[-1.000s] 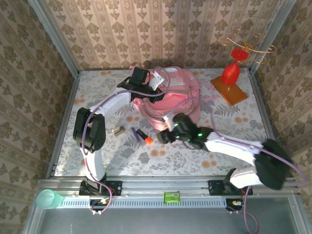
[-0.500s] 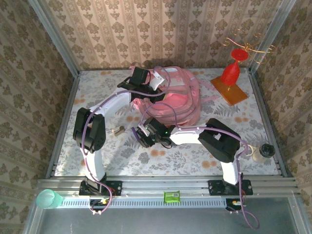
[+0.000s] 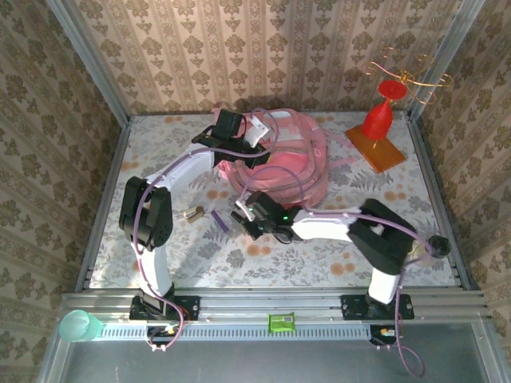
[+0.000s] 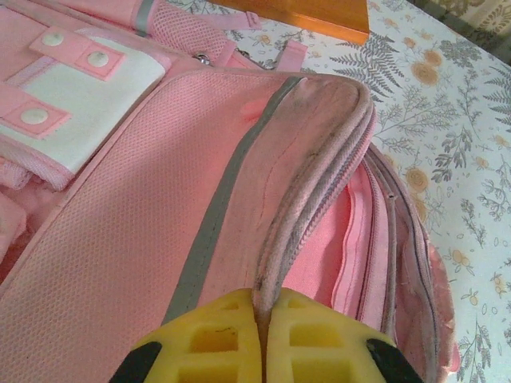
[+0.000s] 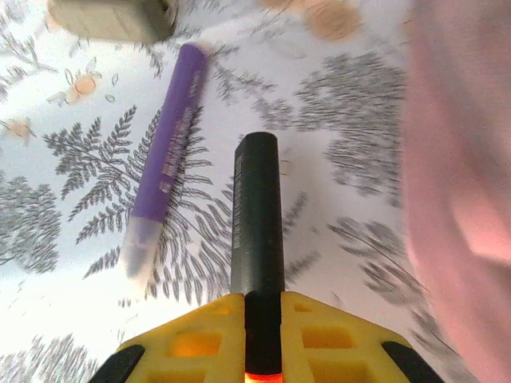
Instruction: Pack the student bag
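Observation:
The student bag (image 3: 287, 159), big, soft and pink, lies at the back middle of the table. My left gripper (image 4: 262, 323) is shut on the grey-piped rim of its flap (image 4: 311, 183), with the pink lining (image 4: 351, 239) showing beside it. The same gripper (image 3: 238, 134) sits at the bag's left side. My right gripper (image 5: 263, 323) is shut on a black marker (image 5: 257, 215) with an orange end, just above the table in front of the bag (image 5: 463, 144). In the top view that gripper (image 3: 244, 214) is near the bag's front left corner.
A purple marker (image 5: 164, 171) lies on the table left of the black one, also seen from above (image 3: 219, 219). A small beige object (image 3: 192, 213) lies further left. A red ornament on a wooden base (image 3: 377, 128) stands back right. A green cup (image 3: 77, 325) sits on the near rail.
My right arm swung left to the black marker and its jaws closed on it. The left arm has held still on the bag's rim.

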Controlling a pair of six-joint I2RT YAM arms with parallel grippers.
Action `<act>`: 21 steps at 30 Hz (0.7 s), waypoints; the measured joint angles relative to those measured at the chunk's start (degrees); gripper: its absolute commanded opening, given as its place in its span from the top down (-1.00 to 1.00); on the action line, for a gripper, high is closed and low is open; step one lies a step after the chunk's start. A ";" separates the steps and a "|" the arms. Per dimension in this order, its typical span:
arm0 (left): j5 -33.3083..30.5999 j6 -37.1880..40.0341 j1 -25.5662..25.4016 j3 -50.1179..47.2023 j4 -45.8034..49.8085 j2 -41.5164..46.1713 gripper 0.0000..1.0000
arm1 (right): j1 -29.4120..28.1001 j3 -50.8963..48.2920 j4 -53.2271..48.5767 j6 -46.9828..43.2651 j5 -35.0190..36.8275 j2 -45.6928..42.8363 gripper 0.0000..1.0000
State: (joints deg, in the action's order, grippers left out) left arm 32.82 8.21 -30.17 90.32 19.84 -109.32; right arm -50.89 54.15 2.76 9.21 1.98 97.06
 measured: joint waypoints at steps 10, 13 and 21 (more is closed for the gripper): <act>2.16 -4.63 0.83 1.14 -0.94 0.07 1.00 | 18.73 -3.96 -1.70 6.34 -1.79 -19.32 0.80; 3.02 -6.95 1.03 2.08 -1.25 0.07 1.00 | 21.42 -0.37 -3.32 9.20 -2.40 -15.45 0.79; 4.85 -12.76 1.01 5.38 -2.38 0.07 1.00 | 22.80 9.31 -5.01 20.13 -5.97 -4.57 0.77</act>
State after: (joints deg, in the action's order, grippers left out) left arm 37.67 -4.56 -29.17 95.70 17.45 -109.25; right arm -28.10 63.46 -2.24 29.34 -3.99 92.49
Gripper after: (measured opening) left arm 0.055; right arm 0.116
